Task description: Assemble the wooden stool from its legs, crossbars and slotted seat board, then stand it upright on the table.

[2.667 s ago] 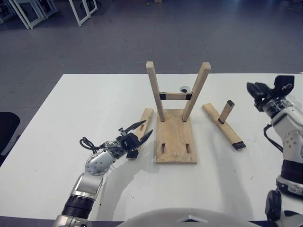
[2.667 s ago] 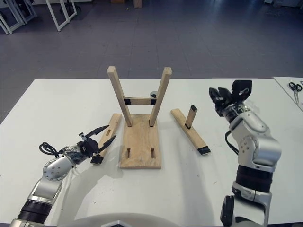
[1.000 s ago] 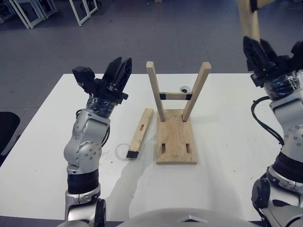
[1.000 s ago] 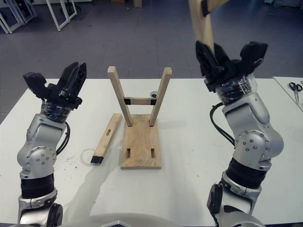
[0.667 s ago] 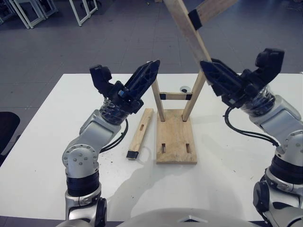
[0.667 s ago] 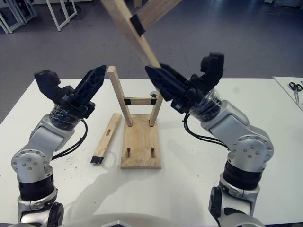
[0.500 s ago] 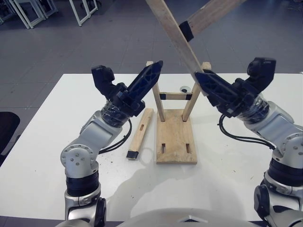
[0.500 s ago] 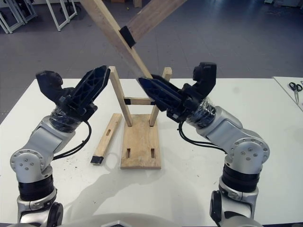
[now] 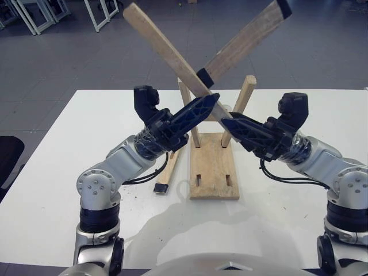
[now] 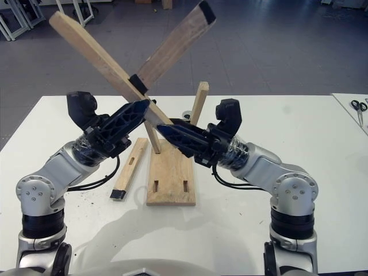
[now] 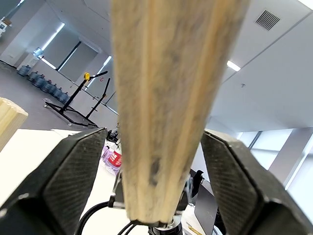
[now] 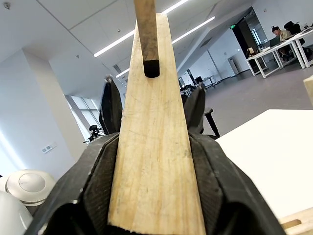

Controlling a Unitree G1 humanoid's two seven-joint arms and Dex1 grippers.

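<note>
Aloft, the right claw [image 9: 230,122] clenched the lower end of a leg [image 9: 164,46], held slantwise above the desk [image 9: 69,149], its crossbar [image 9: 247,37] jutting upward. The left claw [image 9: 210,103] straddled that leg, fingers seemingly spread and not touching it. The seat board [image 9: 214,172] lay flat on the desk with two legs [image 9: 247,95] standing in it; another leg [image 10: 129,167] lay just beside.

Silver rounded arms [image 9: 99,187], looping black cables [image 9: 144,180], black tapered gripper fingers [image 9: 198,112]
</note>
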